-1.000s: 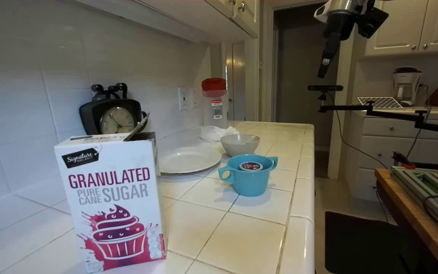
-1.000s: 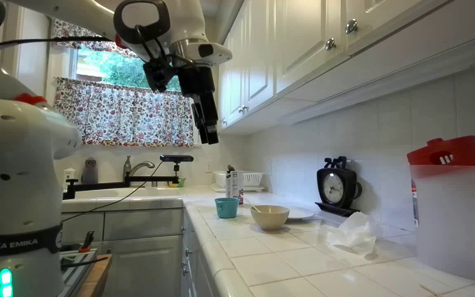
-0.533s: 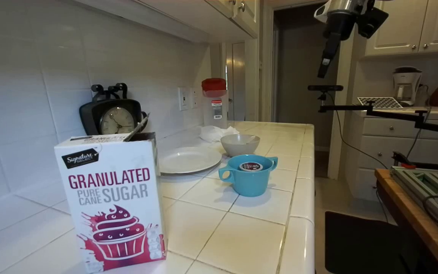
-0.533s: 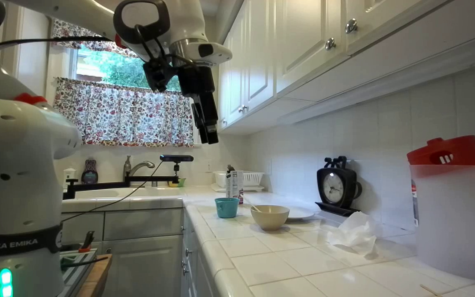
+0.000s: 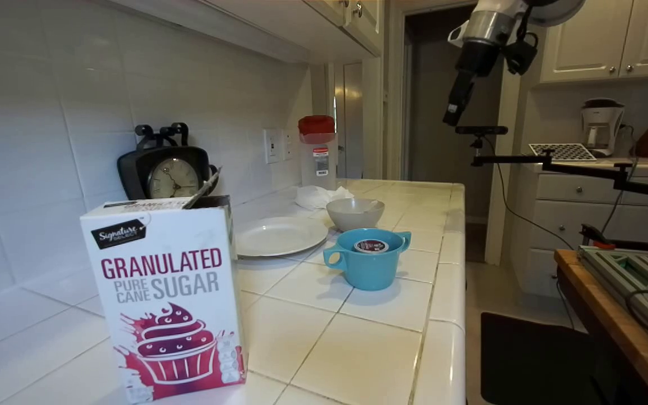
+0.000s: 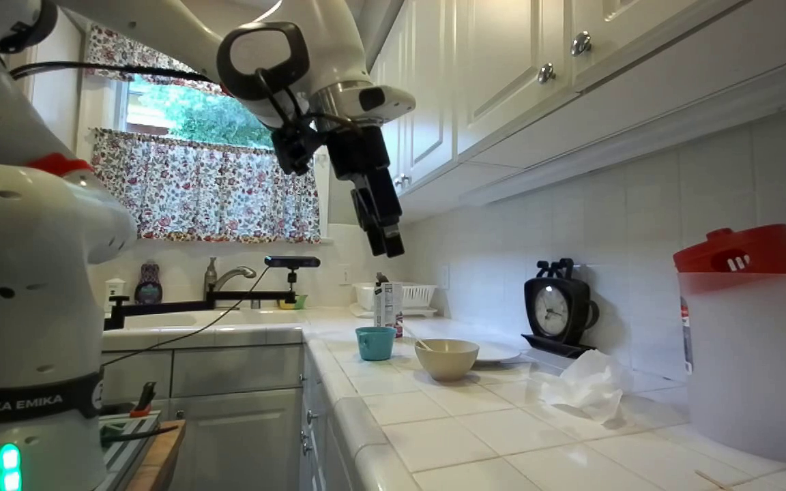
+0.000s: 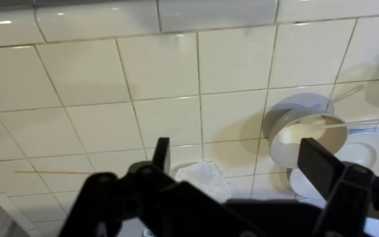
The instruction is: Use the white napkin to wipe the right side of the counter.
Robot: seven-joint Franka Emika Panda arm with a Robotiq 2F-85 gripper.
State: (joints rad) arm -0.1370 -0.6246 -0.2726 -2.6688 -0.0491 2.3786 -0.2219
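The white napkin lies crumpled on the counter near the back wall; it shows in both exterior views [image 5: 322,198] [image 6: 587,383] and in the wrist view [image 7: 202,177], partly hidden by the gripper there. The counter of white tiles [image 5: 358,343] [image 6: 444,443] runs along the wall; its rounded edge is at the top of the wrist view [image 7: 166,65]. My gripper [image 7: 235,148] is open and empty. It hangs high above the counter, pointing down and tilted, in both exterior views [image 5: 452,115] [image 6: 386,244], well apart from the napkin.
A bowl with a spoon [image 6: 446,361], a plate [image 5: 282,236], a turquoise cup [image 5: 372,273] and a sugar box [image 5: 166,315] stand on the counter. A black clock scale [image 6: 555,307] and a red-lidded container [image 6: 751,361] flank the napkin. A thin stick [image 7: 54,172] lies there. Cabinets [image 6: 502,75] hang overhead.
The arm has moved out toward the counter and a little lower: left and slightly down in an exterior view, right and down in an exterior view. The napkin and other objects have not moved.
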